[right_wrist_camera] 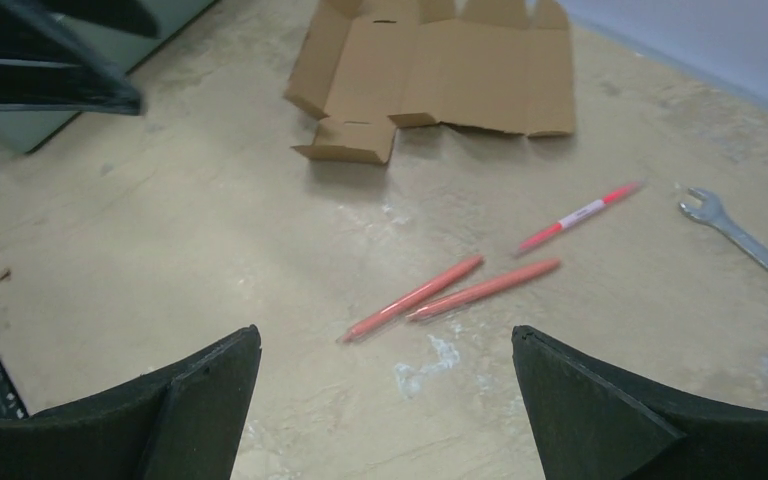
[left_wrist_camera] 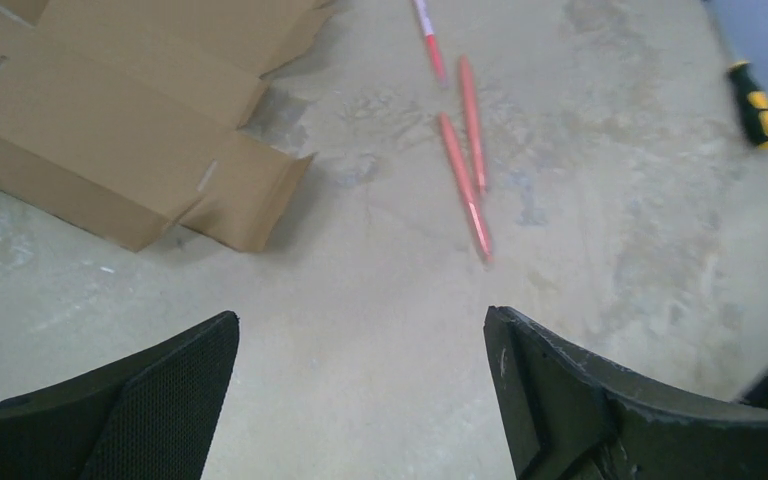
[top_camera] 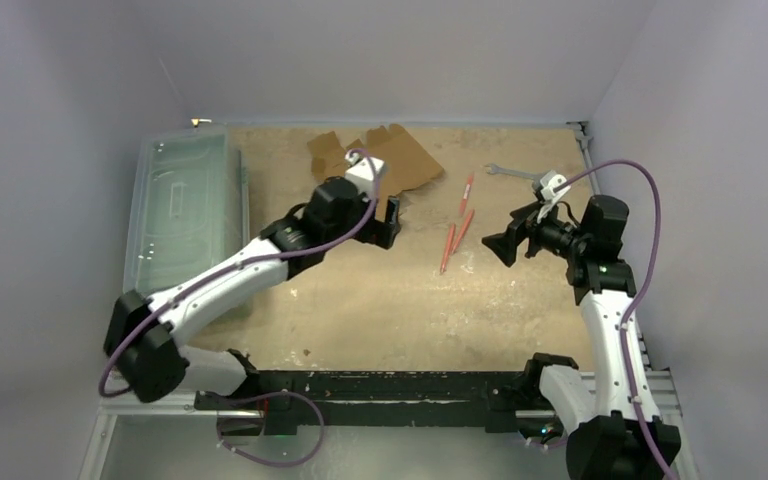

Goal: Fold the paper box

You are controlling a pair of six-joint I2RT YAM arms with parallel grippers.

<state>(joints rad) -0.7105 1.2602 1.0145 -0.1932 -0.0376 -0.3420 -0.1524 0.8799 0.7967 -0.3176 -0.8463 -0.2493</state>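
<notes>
The paper box (top_camera: 405, 160) is a flat brown die-cut cardboard sheet lying unfolded at the back of the table, partly hidden by my left wrist. In the left wrist view the paper box (left_wrist_camera: 110, 130) fills the upper left, with one small flap slightly raised. In the right wrist view the paper box (right_wrist_camera: 450, 70) lies far ahead. My left gripper (top_camera: 390, 222) (left_wrist_camera: 360, 320) hovers just in front of the sheet's near edge, open and holding nothing. Off to the right, my right gripper (top_camera: 495, 245) (right_wrist_camera: 385, 340) is open and points left over bare table.
Three red pens (top_camera: 455, 235) (left_wrist_camera: 465, 180) (right_wrist_camera: 440, 290) lie between the grippers. A wrench (top_camera: 510, 172) (right_wrist_camera: 740, 240) lies at the back right. A yellow-and-black handled tool (left_wrist_camera: 755, 105) shows far right. A large clear plastic bin (top_camera: 185, 210) stands along the left side.
</notes>
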